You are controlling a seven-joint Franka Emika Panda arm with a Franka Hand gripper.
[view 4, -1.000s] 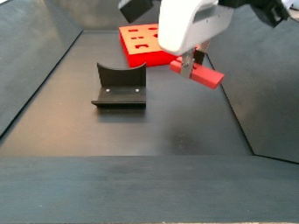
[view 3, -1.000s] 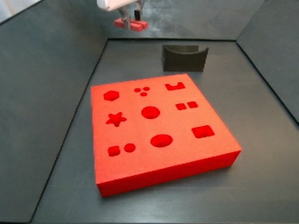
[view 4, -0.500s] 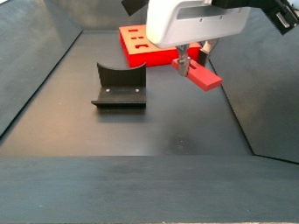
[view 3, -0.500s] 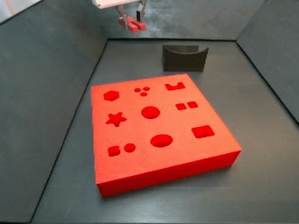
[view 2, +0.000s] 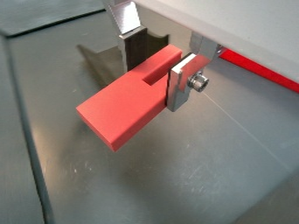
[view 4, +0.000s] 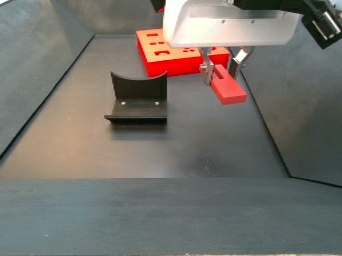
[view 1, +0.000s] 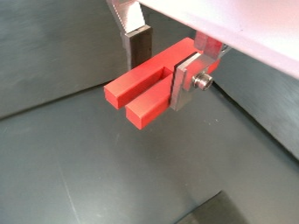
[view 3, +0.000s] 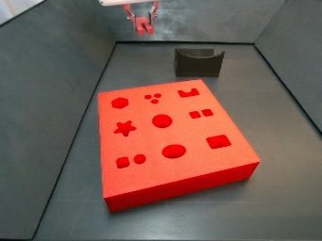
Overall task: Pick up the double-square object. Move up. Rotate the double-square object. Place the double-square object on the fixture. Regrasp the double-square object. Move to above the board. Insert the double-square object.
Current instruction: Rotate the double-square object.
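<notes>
My gripper [view 3: 142, 19] hangs high above the floor at the back, beyond the board [view 3: 170, 141] and off to one side of the fixture [view 3: 199, 62]. It is shut on the double-square object [view 4: 227, 88], a small red-pink slotted block that sticks out level on both sides of the fingers. Both wrist views show the block [view 1: 142, 87] [view 2: 121, 112] clamped near its middle between the silver fingers [view 1: 186, 80] [view 2: 180, 84], with both ends free. The fixture [view 4: 136, 100] stands on the floor apart from the gripper [view 4: 221, 66]. The board [view 4: 163, 48] lies in front of it.
Sloped dark walls close in the floor on all sides [view 3: 63, 104] [view 4: 301, 120]. Behind the fingers in a wrist view, the dark fixture [view 2: 100, 58] and an edge of the board [view 2: 263, 70] show.
The wrist has turned while staying high, and the held block has swung round with it, now pointing more along the view in both side views. Board and fixture have not moved.
</notes>
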